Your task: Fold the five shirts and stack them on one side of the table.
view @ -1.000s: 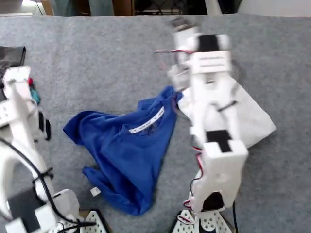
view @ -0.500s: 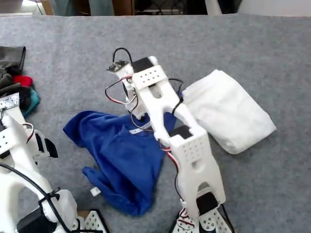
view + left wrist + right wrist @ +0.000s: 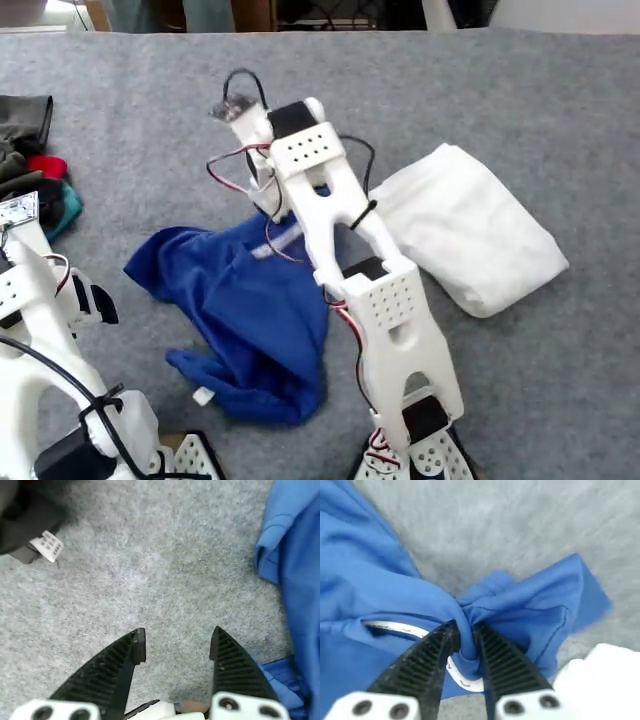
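Right, the right gripper (image 3: 465,630) has its jaws pressed together on a bunched fold of the blue shirt (image 3: 260,320), right at the collar, with the white neck tape curling just under the fingers. From the high view that arm stretches out over the middle of the table (image 3: 520,90), and the blue shirt trails from the pinch back toward the near edge, rumpled and nowhere near flat.

Over on the other side, the left gripper (image 3: 178,637) hangs with its jaws about half open over bare grey cloth, nothing between them, the hem of the blue shirt just beside it.

So where does the job stand? Early days, by my reckoning. One white shirt (image 3: 470,230) lies well right of centre in what looks like a folded bundle, touching the blue one's upper edge. The blue one is not yet spread, let alone folded. At the far left edge sits a heap (image 3: 35,165) of dark, red and teal garments, unfolded; how many are in it I cannot tell. No stack is started.
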